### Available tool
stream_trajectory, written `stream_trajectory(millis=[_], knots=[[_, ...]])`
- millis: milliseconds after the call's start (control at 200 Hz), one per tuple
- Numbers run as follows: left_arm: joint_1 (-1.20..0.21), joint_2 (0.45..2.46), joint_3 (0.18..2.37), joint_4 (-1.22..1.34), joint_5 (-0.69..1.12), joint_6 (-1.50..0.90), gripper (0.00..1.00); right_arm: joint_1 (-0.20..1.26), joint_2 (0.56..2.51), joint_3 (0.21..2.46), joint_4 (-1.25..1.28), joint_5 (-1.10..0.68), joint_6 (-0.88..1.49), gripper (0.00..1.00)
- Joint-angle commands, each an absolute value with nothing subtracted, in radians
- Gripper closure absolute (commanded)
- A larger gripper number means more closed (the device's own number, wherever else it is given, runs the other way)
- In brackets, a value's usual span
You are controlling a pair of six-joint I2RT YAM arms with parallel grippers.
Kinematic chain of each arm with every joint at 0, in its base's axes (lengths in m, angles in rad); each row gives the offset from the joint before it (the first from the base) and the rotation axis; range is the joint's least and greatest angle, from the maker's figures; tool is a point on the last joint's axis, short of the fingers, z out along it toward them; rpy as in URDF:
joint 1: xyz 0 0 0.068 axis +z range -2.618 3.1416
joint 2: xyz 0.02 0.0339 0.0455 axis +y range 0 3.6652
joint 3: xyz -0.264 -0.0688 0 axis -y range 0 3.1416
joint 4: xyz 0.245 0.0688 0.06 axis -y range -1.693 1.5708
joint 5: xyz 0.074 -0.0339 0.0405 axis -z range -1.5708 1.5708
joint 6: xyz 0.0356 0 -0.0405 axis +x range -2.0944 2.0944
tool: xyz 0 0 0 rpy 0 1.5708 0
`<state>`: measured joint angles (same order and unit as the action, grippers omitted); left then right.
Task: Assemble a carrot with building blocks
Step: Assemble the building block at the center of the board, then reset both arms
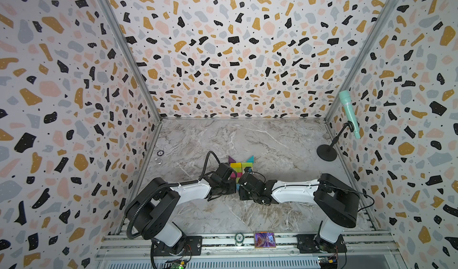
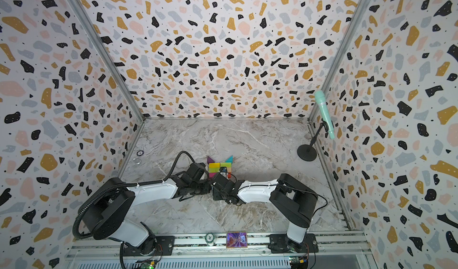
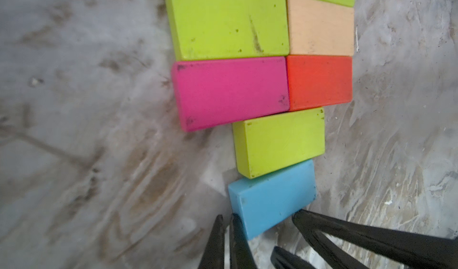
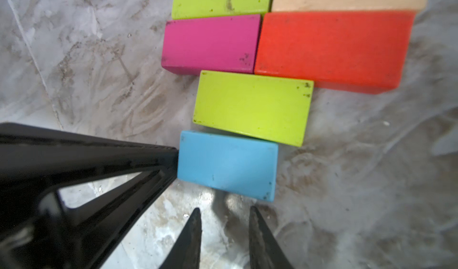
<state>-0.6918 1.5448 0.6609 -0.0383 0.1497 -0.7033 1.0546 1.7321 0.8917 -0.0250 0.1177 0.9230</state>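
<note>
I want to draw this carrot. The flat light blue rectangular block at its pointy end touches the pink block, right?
No. The flat light blue rectangular block touches a lime green rectangular block, not the flat magenta rectangular block, which sits one row further on. The right wrist view shows this.

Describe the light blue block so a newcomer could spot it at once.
On the marble table, a flat figure of coloured blocks lies near the middle. At its narrow end, past a single lime green block, sits the light blue block: the figure's only blue rectangle.
</note>
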Motion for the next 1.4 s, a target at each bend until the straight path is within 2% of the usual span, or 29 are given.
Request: stream_trajectory(millis=[0,521,676,731,771,861,911,936,941,956,971,1122,1232,1322,1397], knots=[[-0.699,1.562,0.676,-0.046,0.150,-0.687,0.91,1.051,1.721,0.867,-0.099,0.124,0.934,0.66],[-0.699,1.552,0.675,-0.020,0.107,-0.701,0.91,1.051,1.726,0.861,-0.087,0.128,0.942,0.66],[-0.699,1.507,0.666,-0.008,0.074,-0.714,0.89,1.051,1.674,0.842,-0.085,0.125,0.937,0.65],[-0.699,1.452,0.663,-0.036,0.043,-0.714,0.82,1.051,1.614,0.824,-0.090,0.121,0.921,0.61],[-0.699,1.391,0.655,-0.062,0.017,-0.715,0.74,1.047,1.557,0.810,-0.109,0.130,0.915,0.56],[-0.699,1.234,0.670,-0.179,-0.115,-0.693,0.54,0.998,1.400,0.773,-0.161,0.155,0.863,0.34],[-0.698,1.155,0.692,-0.251,-0.209,-0.666,0.41,0.942,1.304,0.751,-0.192,0.190,0.821,0.16],[-0.697,1.125,0.702,-0.279,-0.268,-0.651,0.26,0.906,1.259,0.735,-0.189,0.197,0.786,0.05],[-0.698,1.117,0.702,-0.281,-0.279,-0.649,0.19,0.898,1.251,0.731,-0.189,0.198,0.779,0.03],[-0.697,1.097,0.705,-0.291,-0.314,-0.639,0.06,0.872,1.224,0.722,-0.186,0.199,0.755,0.00],[-0.693,1.081,0.706,-0.299,-0.342,-0.628,0.00,0.844,1.200,0.713,-0.184,0.204,0.735,0.01],[-0.624,0.997,0.712,-0.251,-0.649,-0.512,0.00,0.576,0.989,0.592,-0.078,0.377,0.495,0.01],[-0.588,0.976,0.605,0.009,-0.928,-0.328,0.00,0.354,0.880,0.433,0.142,0.428,0.353,0.01],[-0.475,1.011,0.535,0.201,-0.945,-0.237,0.00,0.198,0.876,0.307,0.315,0.412,0.290,0.01],[-0.333,1.073,0.476,0.336,-0.841,-0.249,0.00,0.093,0.921,0.281,0.378,0.382,0.303,0.01]])
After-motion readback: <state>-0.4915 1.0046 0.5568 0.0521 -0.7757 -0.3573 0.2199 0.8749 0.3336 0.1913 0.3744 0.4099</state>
